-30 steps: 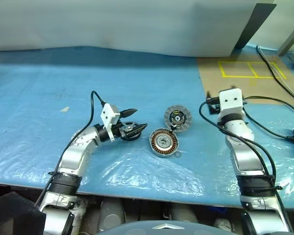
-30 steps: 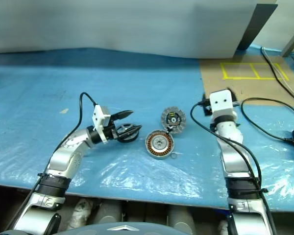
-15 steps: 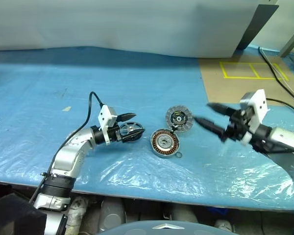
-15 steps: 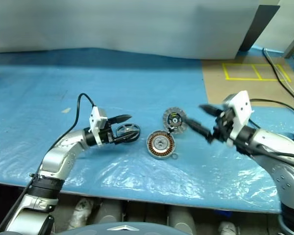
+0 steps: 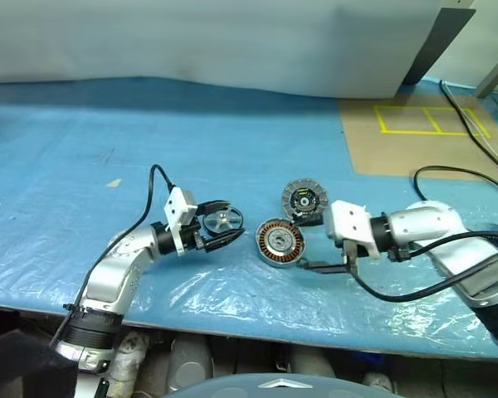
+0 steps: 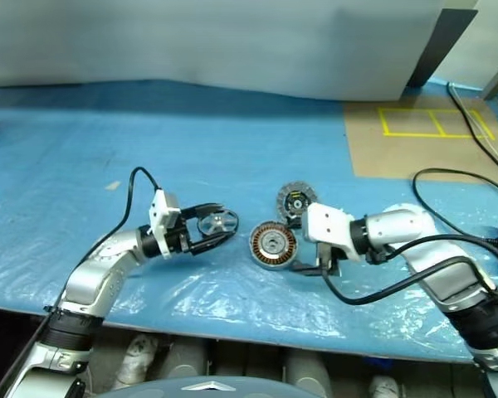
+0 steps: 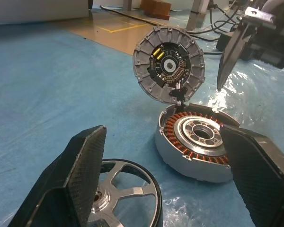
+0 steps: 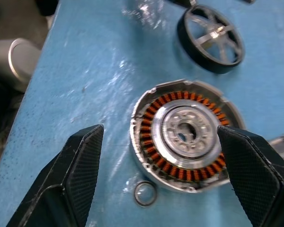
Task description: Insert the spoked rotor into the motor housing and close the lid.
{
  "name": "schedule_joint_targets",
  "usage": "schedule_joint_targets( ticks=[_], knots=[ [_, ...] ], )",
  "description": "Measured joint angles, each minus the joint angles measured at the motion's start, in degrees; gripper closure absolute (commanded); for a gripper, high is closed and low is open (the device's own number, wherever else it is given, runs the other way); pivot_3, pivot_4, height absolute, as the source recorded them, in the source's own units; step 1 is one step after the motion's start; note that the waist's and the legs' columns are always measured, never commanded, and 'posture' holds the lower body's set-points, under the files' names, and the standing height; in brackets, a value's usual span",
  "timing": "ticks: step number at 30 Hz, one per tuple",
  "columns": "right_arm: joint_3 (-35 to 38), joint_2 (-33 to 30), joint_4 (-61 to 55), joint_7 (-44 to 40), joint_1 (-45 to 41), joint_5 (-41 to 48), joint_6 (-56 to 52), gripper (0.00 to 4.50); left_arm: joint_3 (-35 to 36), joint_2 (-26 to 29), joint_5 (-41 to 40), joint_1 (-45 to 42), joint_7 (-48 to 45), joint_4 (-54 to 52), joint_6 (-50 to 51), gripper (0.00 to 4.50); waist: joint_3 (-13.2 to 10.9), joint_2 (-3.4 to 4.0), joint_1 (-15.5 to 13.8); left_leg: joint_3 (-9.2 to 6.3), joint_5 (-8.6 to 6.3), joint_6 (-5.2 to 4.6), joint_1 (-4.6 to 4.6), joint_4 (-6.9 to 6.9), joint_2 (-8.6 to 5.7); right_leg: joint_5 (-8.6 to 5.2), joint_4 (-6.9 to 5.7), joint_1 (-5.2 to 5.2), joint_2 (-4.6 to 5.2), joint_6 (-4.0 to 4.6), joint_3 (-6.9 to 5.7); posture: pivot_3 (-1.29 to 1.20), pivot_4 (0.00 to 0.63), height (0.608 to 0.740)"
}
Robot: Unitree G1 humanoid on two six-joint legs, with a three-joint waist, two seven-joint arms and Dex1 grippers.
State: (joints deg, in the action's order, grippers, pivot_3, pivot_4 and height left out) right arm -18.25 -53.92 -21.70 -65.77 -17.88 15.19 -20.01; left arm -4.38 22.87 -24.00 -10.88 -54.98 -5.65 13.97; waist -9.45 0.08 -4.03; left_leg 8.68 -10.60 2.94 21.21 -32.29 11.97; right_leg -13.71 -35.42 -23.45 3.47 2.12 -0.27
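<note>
Nearest the tabletop's [image 5: 58,166] front edge, the right gripper [image 5: 311,245] reaches in from three o'clock with jaws wide and empty, spanning the near side of the motor housing [image 5: 280,241]; a small loose ring [image 8: 145,194] lies just beside the housing's near rim. At nine o'clock of the housing the left gripper [image 5: 222,223] lies level, jaws wide, bracketing the spoked rotor [image 5: 222,220], which rests flat on the blue sheet and looks unclamped. Beyond, at one o'clock, the lid [image 5: 304,199] stands tilted open off the housing's far edge. To do this well, I'd close squarely across the rotor's dark rim, lift it level, centre its hub over the housing's central hole, and have the right jaws steady the housing without nudging the lid.
</note>
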Motion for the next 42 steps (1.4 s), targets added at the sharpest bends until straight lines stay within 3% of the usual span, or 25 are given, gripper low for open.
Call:
schedule_joint_targets(
  ticks=[7, 17, 42],
  knots=[
    [-4.03, 6.11, 5.43, -2.98, -5.58, -5.57, 5.1, 0.47, 0.29, 0.55, -0.03, 1.87, 2.23, -3.97, 1.05, 0.47, 0.0, 0.0, 0.33, 0.04, -0.04, -0.07, -0.16, -0.13, 0.07, 0.05, -0.2, 0.03, -0.01, 0.09, 0.02, 0.0, 0.15, 0.74],
    [-9.02, 8.76, 13.05, -7.43, -8.31, -12.69, 12.31, 0.47, 0.37, 0.68, 0.01, 3.1, 2.64, -4.05, -0.04, 0.47, 0.0, 0.0, 0.15, 0.05, -0.13, -0.25, -0.13, -0.18, 0.09, 0.05, -0.21, 0.04, -0.02, 0.1, 0.01, 0.0, 0.15, 0.74],
    [-6.24, 9.96, 16.43, -8.83, -8.05, -16.12, 15.51, 0.47, 0.15, 0.41, 0.33, 2.15, 2.03, -0.86, -1.71, 0.47, 0.0, 0.0, 0.15, 0.07, -0.13, -0.26, -0.15, -0.27, 0.15, 0.07, -0.26, 0.07, -0.05, 0.14, 0.02, 0.0, 0.15, 0.74]
  ],
)
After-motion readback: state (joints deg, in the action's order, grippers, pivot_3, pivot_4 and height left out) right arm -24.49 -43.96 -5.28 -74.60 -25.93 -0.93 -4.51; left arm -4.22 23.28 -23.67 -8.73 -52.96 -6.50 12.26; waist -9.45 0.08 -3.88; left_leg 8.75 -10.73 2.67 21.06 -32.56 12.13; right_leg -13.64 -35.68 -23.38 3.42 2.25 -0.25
